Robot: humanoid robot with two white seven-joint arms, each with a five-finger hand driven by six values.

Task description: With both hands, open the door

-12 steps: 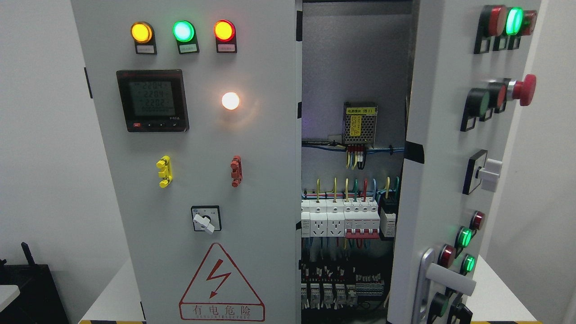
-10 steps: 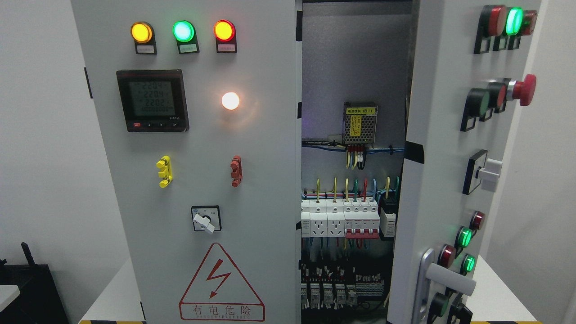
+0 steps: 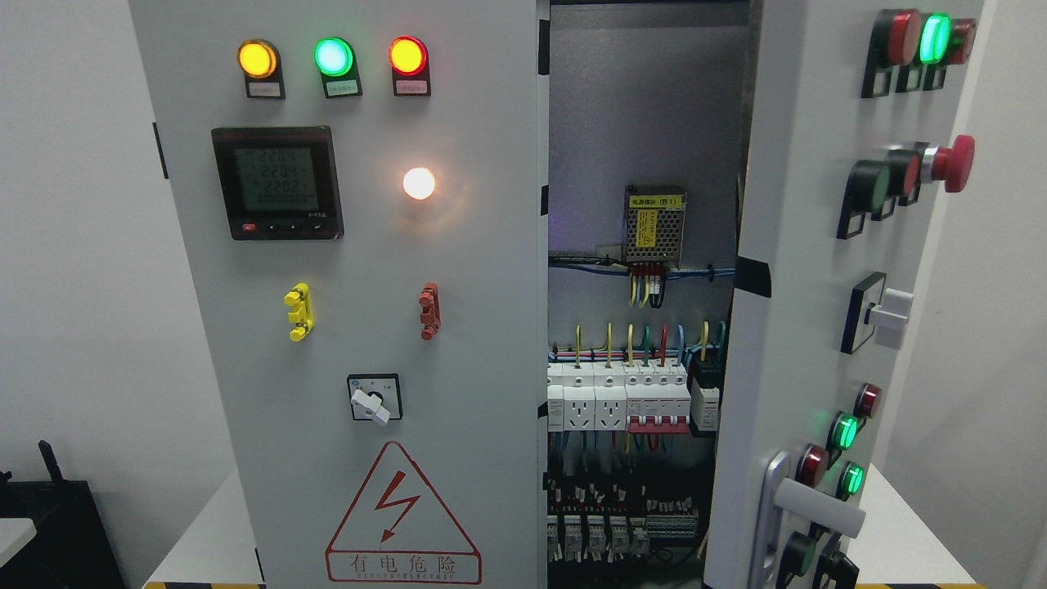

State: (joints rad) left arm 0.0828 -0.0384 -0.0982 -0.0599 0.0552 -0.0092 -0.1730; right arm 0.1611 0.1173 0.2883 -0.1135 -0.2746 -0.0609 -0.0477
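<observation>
Two doors front a grey electrical cabinet standing on a white desk (image 3: 204, 532): the left door (image 3: 360, 327), with its lit indicator lamps (image 3: 331, 56), digital meter (image 3: 277, 182) and red warning triangle (image 3: 401, 515), is closed, while the right door (image 3: 818, 311) is swung ajar, handle (image 3: 806, 503) low on its face. Breakers (image 3: 634, 401) and wiring show in the gap. Neither hand appears, so their state cannot be told.

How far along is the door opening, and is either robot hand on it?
Done: the right door is swung out, showing the breakers inside. In hand: nothing; no robot hand is in view and the handle is free. Left: the left door looks shut, if it should open too.
</observation>
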